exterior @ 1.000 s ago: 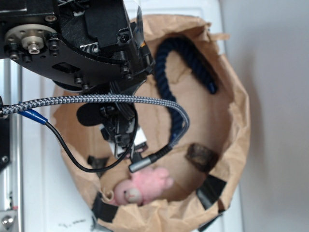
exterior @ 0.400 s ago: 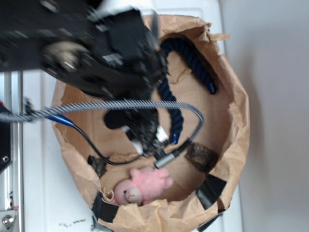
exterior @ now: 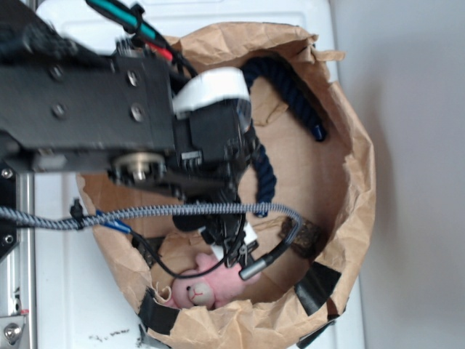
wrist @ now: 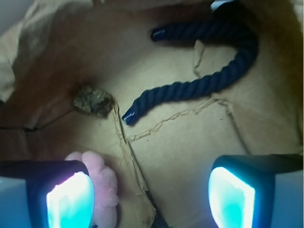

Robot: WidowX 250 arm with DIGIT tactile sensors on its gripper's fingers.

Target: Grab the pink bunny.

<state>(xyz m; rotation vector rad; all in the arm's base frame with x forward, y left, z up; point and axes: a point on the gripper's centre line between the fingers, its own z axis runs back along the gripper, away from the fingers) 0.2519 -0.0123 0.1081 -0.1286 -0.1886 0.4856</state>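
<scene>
I see the small fuzzy pink plush bunny [exterior: 207, 285] lying at the near edge of the crumpled brown paper bag [exterior: 360, 182], its body just beside my left finger pad [wrist: 70, 199] in the wrist view. My black gripper [wrist: 151, 194] hangs over it with jaws spread wide, holding nothing. Farther back lie a rough dark brown chunk [wrist: 93, 99] and a curved dark blue twisted rope [wrist: 209, 80].

A crumpled brown paper bag [exterior: 356, 196] is sitting on a white surface [exterior: 65, 305]. Lying on its floor: pink bunny [exterior: 207, 285], blue rope [wrist: 209, 80], brown chunk [wrist: 92, 99].
</scene>
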